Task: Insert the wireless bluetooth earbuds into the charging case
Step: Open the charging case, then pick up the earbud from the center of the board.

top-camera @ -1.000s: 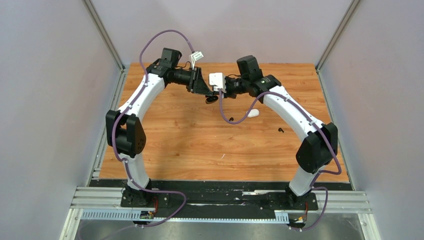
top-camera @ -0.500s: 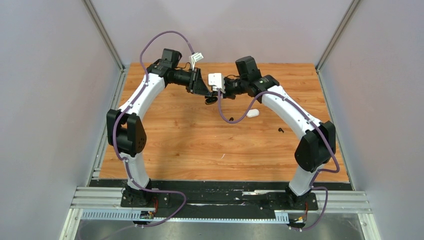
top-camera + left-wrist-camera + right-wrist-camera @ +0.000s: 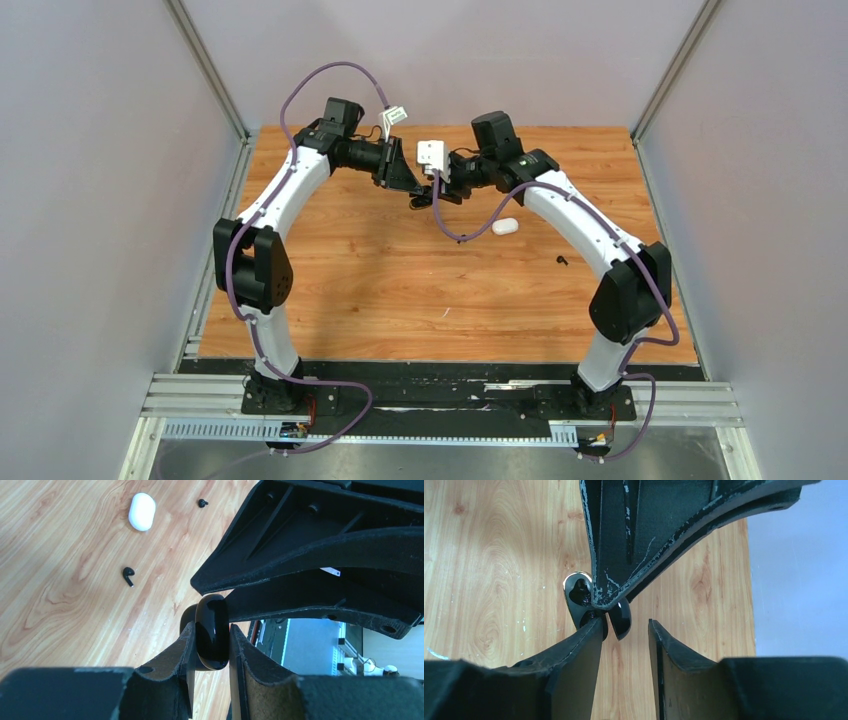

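The black case [image 3: 211,650] is clamped in left gripper [image 3: 211,630]; right gripper [image 3: 625,625] parted beside it. Recommend steady hold, gentle seating.

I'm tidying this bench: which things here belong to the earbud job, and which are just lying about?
Job: glossy black open charging case, clamped in the left claw; open right claw beside it; black stemmed earbud; smaller black bud farther off; white pebble-shaped case.
Lying about: purple cables on the arms; wooden table.

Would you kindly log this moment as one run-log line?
left gripper: shut on black case | right gripper: open, beside black case | black earbud: on table
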